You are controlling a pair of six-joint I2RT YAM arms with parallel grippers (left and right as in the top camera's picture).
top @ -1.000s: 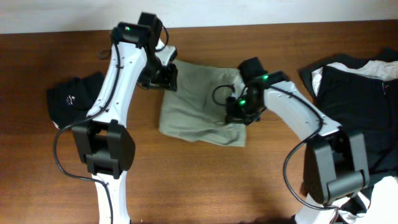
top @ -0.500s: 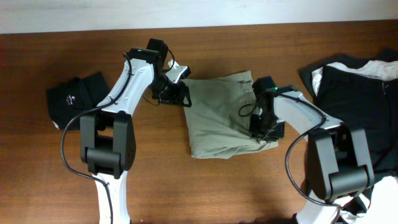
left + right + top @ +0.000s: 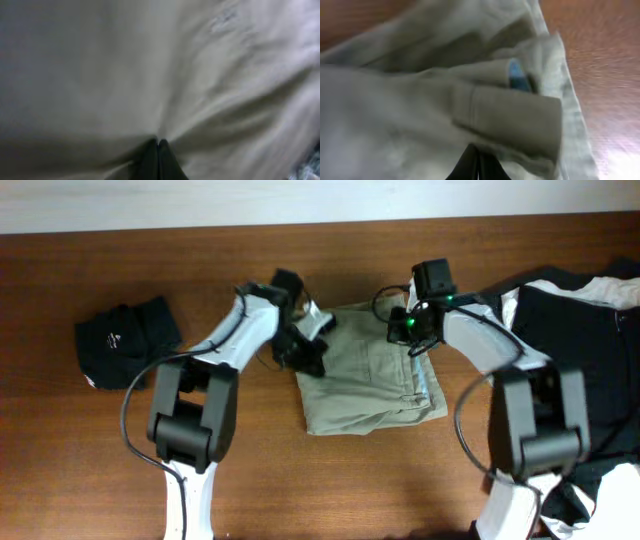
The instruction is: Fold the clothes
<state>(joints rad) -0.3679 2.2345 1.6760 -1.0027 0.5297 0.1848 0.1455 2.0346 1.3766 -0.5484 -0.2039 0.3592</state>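
Note:
The khaki shorts (image 3: 365, 385) lie folded in the middle of the table, waistband to the right. My left gripper (image 3: 308, 358) is at their upper left edge. In the left wrist view its fingers (image 3: 158, 143) are shut, tips pinched into the khaki cloth (image 3: 210, 75), with creases running to them. My right gripper (image 3: 413, 340) is at the shorts' upper right corner. Its shut tips (image 3: 476, 148) sit under a fold of the waistband (image 3: 510, 115), where a patch of pale blue lining (image 3: 517, 77) shows. Both wrist views are blurred.
A folded black garment (image 3: 125, 340) lies at the far left. A heap of black and white garments (image 3: 575, 330) fills the right end of the table. Bare brown wood (image 3: 330, 480) lies in front of the shorts, and a pale wall edge (image 3: 300, 200) runs along the back.
The shorts have slid to the right. My left gripper moved right and nearer onto their left edge and shut. My right gripper left the lower right corner, moved up to the top right and shut.

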